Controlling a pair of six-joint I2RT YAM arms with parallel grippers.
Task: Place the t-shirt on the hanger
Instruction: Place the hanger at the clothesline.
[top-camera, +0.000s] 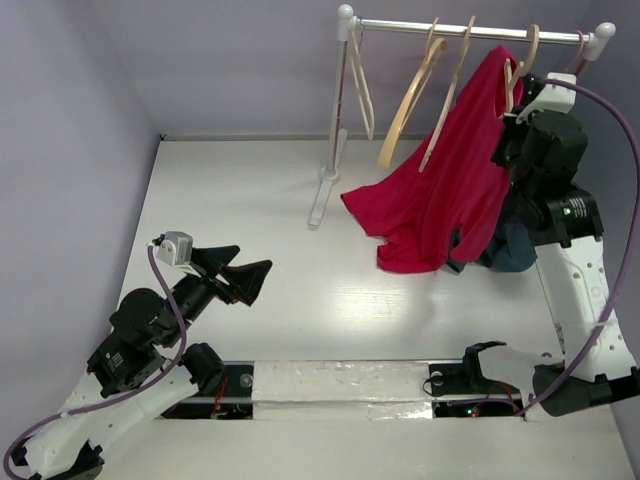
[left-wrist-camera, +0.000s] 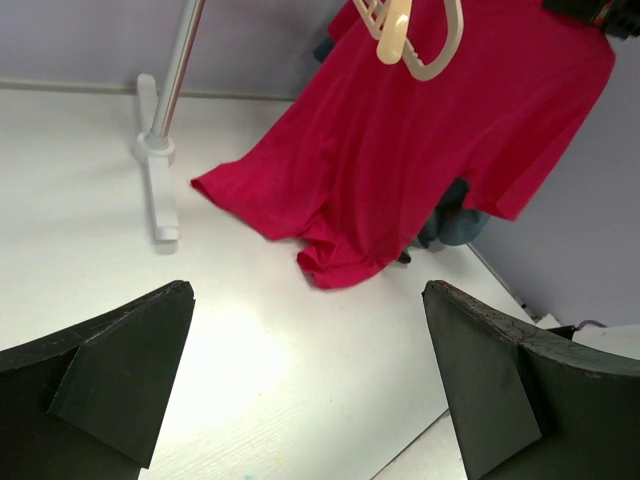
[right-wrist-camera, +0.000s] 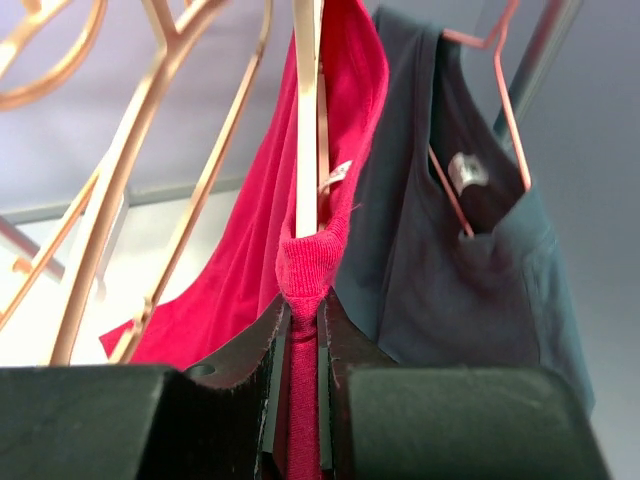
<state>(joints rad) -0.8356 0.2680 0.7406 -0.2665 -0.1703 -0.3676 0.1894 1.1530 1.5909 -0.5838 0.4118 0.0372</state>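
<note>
Two arms visible; right gripper (right-wrist-camera: 303, 335) pinched shut on the collar of the t-shirt (top-camera: 440, 190), high by the rail (top-camera: 470, 30); hanger (right-wrist-camera: 307, 110) sits inside that collar; hem drapes onto the table (top-camera: 250, 190); dark teal shirt (right-wrist-camera: 450, 250) just beside; left gripper (top-camera: 252, 262) spread wide, holding nothing, well apart from the t-shirt.

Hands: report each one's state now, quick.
Left hand: open, empty.
Right hand: closed on the t-shirt at its neck.
</note>
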